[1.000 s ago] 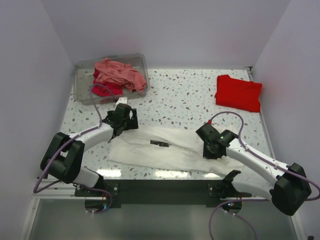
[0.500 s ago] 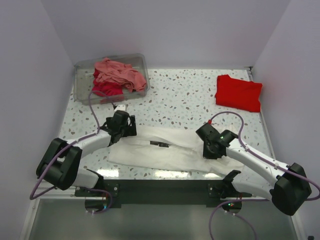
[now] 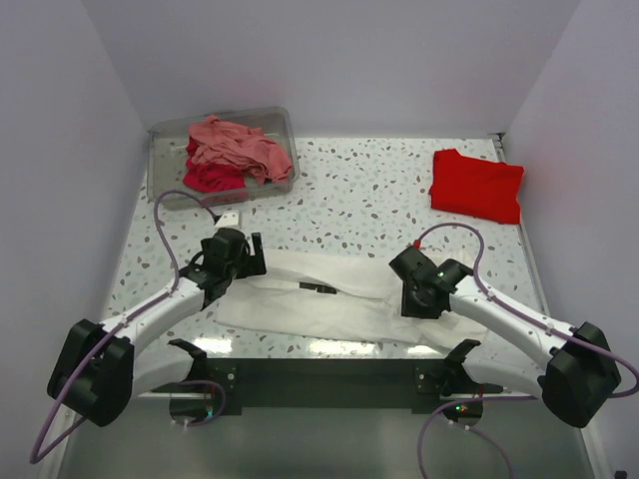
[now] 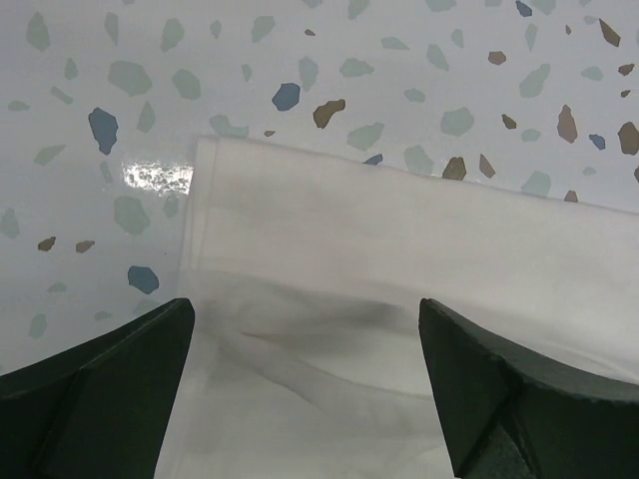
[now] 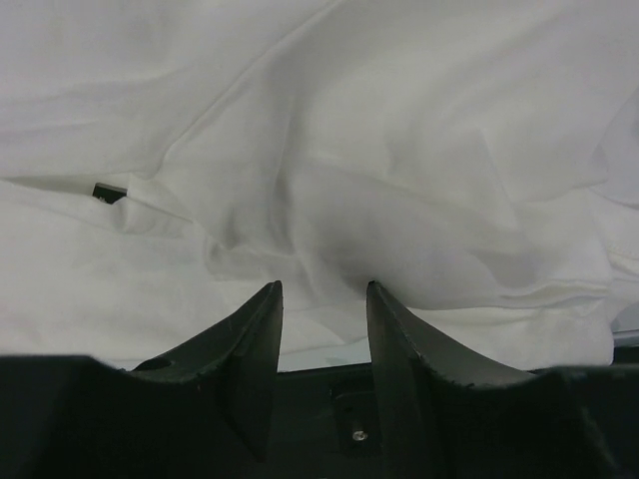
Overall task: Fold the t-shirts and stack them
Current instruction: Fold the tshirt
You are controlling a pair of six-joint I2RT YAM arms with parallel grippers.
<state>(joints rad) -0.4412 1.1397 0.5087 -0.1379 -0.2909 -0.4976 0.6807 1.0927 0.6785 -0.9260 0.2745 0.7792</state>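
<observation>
A white t-shirt (image 3: 329,304), folded into a long band, lies across the near part of the table. My left gripper (image 3: 238,265) is over its left end, jaws wide open. The left wrist view shows the shirt's folded corner (image 4: 329,230) between the open fingers (image 4: 120,369) of that gripper (image 4: 305,309). My right gripper (image 3: 417,297) sits low over the shirt's right part. In the right wrist view that gripper (image 5: 322,287) is slightly open with wrinkled white cloth (image 5: 399,150) just beyond its tips and nothing held. A folded bright red t-shirt (image 3: 476,185) lies at the far right.
A clear plastic bin (image 3: 160,185) stands at the far left, holding a crumpled salmon-pink shirt (image 3: 240,148) and a crimson one (image 3: 212,178). White walls close in the left, back and right. A black rail (image 3: 319,374) runs along the near edge.
My left arm has swung toward the near edge and to the left, and its gripper has slid down a little onto the shirt's left end. The right arm and the shirts have not moved.
</observation>
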